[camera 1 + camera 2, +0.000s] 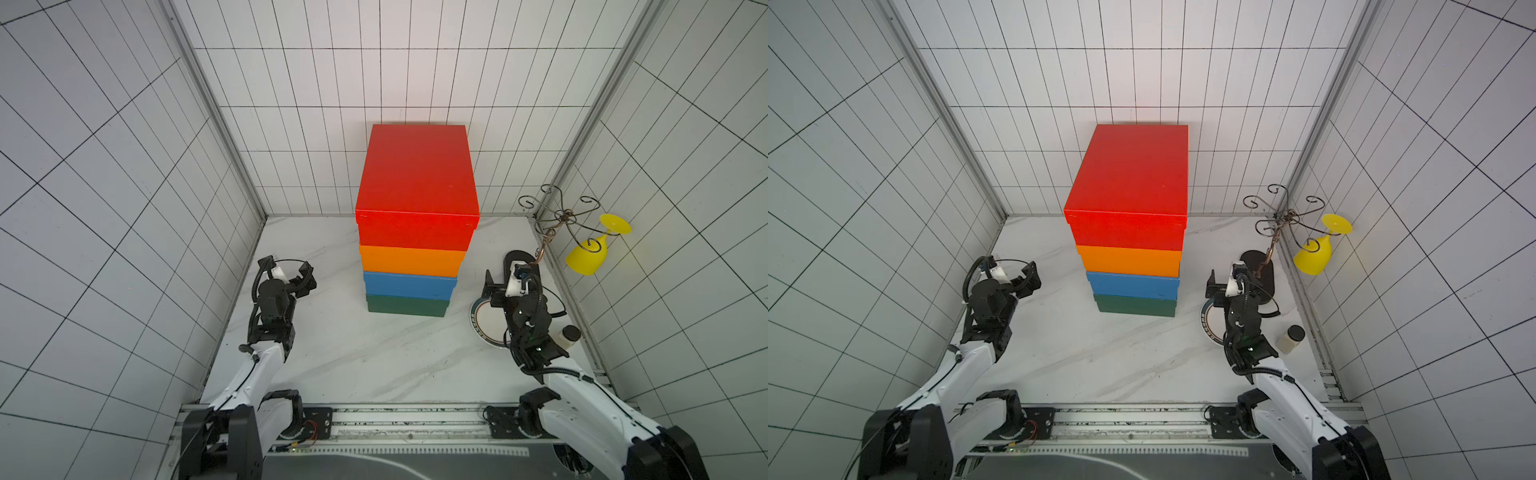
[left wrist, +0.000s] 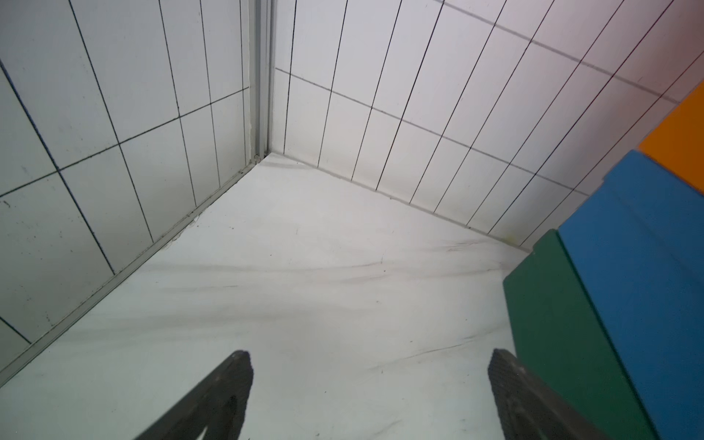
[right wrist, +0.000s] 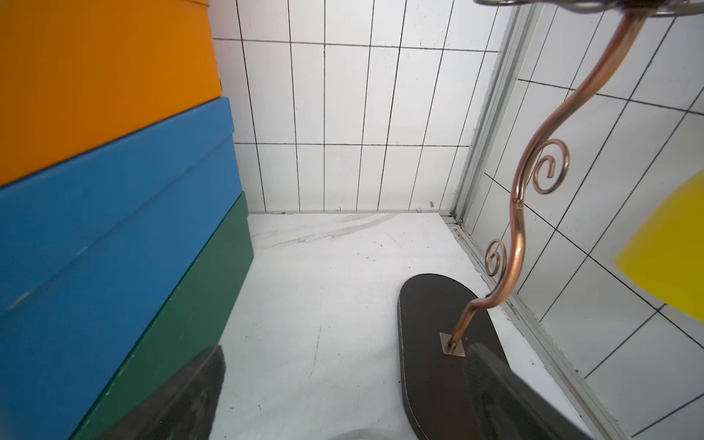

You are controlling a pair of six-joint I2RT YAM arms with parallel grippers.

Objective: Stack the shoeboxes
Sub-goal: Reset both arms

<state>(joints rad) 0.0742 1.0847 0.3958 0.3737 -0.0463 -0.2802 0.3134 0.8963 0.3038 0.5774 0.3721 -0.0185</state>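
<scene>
Nearest, the left gripper hangs left of the stack of 4 shoeboxes, jaws spread wide, holding nothing. The right gripper hangs right of the stack, beside a round plate, jaws equally wide and empty. The stack stands mid-table: green box at the bottom, blue box, orange box, red box on top. Farther right of the stack, a wire stand holds an inverted yellow glass.

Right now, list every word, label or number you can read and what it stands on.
None readable.
The stacked cardboard shoeboxes are plain: red box, orange box, blue box, dark green box.
Marks on the round white plate's dark rim band are too small to read.
</scene>
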